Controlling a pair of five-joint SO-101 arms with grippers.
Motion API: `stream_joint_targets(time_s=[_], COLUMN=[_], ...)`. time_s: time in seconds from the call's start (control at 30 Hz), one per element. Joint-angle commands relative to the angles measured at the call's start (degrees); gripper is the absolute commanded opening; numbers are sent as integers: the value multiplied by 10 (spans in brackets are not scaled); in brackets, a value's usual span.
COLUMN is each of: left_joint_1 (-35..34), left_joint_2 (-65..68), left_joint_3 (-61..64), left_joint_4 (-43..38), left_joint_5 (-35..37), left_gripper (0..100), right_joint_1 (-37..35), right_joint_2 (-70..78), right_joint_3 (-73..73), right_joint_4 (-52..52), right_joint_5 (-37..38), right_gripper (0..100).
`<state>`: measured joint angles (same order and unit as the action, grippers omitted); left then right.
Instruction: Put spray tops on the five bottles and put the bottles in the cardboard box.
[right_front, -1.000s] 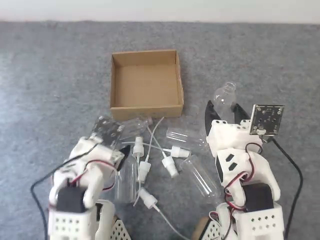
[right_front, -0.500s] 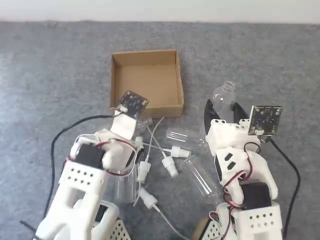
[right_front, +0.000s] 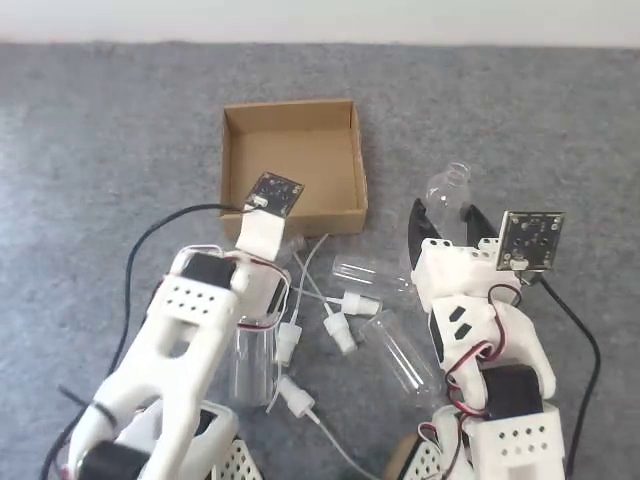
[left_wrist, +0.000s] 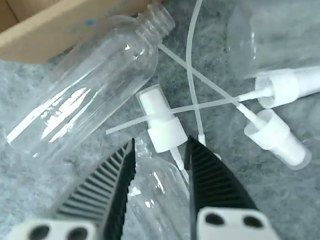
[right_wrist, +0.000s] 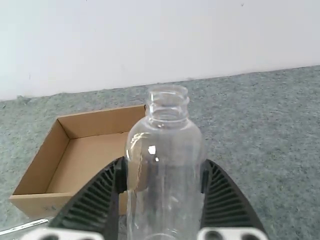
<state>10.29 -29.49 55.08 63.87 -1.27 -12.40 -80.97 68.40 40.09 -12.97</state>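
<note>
The open cardboard box (right_front: 292, 215) sits at the back of the grey carpet. My right gripper (right_front: 448, 215) is shut on a clear uncapped bottle (right_wrist: 164, 150), held upright to the right of the box (right_wrist: 42, 160). My left arm (right_front: 215, 300) stretches over the pile in front of the box. Its gripper (left_wrist: 161, 145) is open, with a white spray top (left_wrist: 162, 122) at its fingertips and a clear bottle (left_wrist: 155, 195) lying between the jaws. I cannot tell whether that top is fitted on it. Another bottle (left_wrist: 85, 95) lies against the box wall (left_wrist: 50, 30).
Two more clear bottles (right_front: 405, 350) (right_front: 370, 272) lie between the arms. Loose spray tops (right_front: 355, 303) (right_front: 340, 332) (right_front: 297, 398) with long thin tubes are scattered among them. Open carpet lies left of the box and far right.
My left arm has turned its gripper and come down lower over the pile by the box. The right arm and its bottle have not moved.
</note>
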Motion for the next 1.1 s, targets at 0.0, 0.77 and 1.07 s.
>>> stream_joint_targets(time_s=[0.0, 0.77, 1.07], left_joint_1=[3, 44, 41], left_joint_2=[36, 188, 222], left_joint_3=[-51, -104, -110], left_joint_4=[-13, -16, -17], left_joint_5=[8, 45, 52], left_gripper=[148, 149, 148], right_joint_1=[4, 4, 3], right_joint_2=[-13, -13, -13], right_joint_3=[-10, -11, -11], right_joint_4=[-15, -13, -13], right_joint_5=[6, 7, 7], right_gripper=[74, 74, 74])
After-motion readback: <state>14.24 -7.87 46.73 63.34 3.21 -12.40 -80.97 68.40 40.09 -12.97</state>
